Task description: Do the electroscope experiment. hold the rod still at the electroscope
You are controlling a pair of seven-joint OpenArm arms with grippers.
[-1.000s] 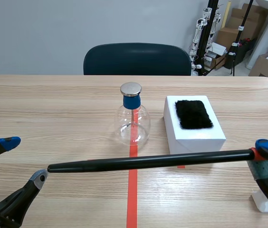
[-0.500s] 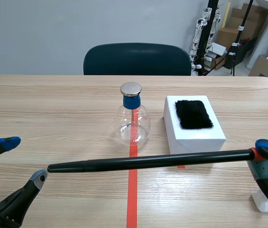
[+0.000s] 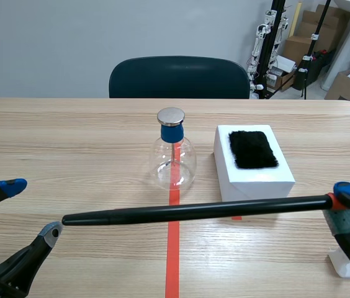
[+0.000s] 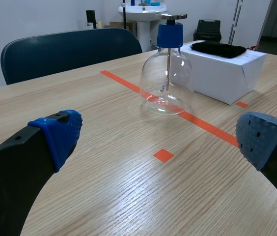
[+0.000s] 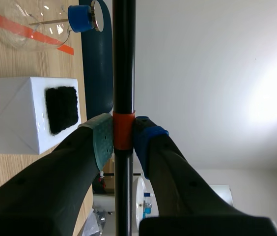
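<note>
**Fig.** Electroscope setup, scene view w/ both wrist views.

**Rod** (image 3: 193, 211): long, black, w/ an orange-red band near one end. It lies approx. level across the near part of the desk (image 3: 69, 136), above the surface. The free tip points toward the left arm's side and ends just beside the left arm's grey pad.

**Right end effector** (image 3: 341, 208): closed on the rod, w/ the pads (image 5: 101, 140) pressed on either side of the orange-red band.

**Left end effector** (image 3: 31, 210): fingers spread wide, nothing between them. It sits low at the desk's near edge. In its wrist view the electroscope stands ahead, framed by the two blue pads.

**Electroscope** (image 3: 174, 152): clear glass flask w/ blue collar, flat metal disc on top, thin stem inside. It stands upright at mid-desk on the red tape line (image 3: 173, 248). The rod passes on the robot's side of it, apart from it; no contact w/ flask or disc.

**White box** (image 3: 252, 171): just beside the electroscope, on the right arm's side. A black fur pad (image 3: 252, 149) lies flat on its top face.

**Other:** a dark chair (image 3: 178, 77) at the desk's far edge. A small white piece (image 3: 342, 264) on the desk below the right arm, partly hidden; kind not clear.
</note>
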